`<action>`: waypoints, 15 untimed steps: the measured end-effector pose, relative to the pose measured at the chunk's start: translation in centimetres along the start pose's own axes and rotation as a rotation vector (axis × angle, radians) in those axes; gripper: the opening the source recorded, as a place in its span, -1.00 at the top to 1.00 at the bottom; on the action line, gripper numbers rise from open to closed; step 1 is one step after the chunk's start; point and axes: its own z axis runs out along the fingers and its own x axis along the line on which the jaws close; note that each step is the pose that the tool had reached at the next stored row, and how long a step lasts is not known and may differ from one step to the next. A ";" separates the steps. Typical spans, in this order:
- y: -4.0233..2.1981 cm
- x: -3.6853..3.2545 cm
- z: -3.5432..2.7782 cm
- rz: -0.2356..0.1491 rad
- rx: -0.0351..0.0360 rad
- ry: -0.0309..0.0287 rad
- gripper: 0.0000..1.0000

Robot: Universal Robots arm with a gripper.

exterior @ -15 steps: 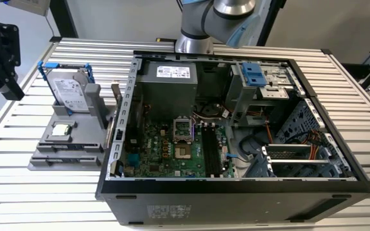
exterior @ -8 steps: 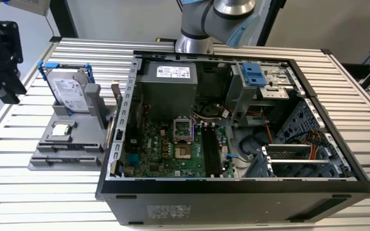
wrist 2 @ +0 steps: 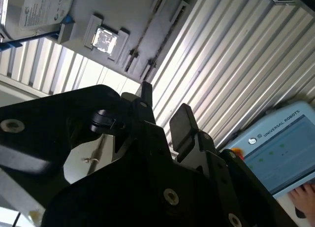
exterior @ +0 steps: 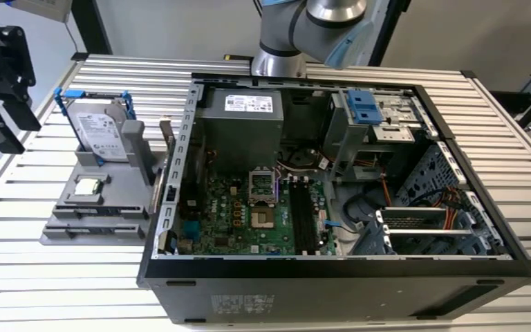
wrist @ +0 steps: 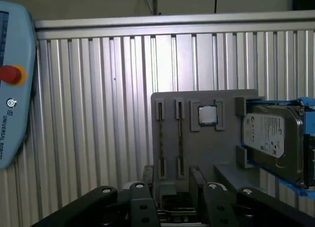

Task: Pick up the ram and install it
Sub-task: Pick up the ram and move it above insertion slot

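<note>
Thin ram [wrist: 179, 138] sits edgewise in grey holder [wrist: 211, 148].

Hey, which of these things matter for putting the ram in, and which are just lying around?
For the job: thin dark circuit-board ram stick, edge-on in the grey holder; long black motherboard slots; black hand, open.
Just lying about: silver hard drive with blue rails; small square silver processor chip; pale blue control tablet.

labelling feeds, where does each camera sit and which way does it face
exterior view: off the arm, looks down on the open computer case and holder; arm beyond it.
first wrist view: on the wrist, looks past the open gripper at the holder.
second wrist view: on the wrist, looks past the gripper over the table.
shared: chip and hard drive in both wrist views.
</note>
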 end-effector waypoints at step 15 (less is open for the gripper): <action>-1.23 -0.05 0.90 -0.078 0.0023 0.0007 -1.00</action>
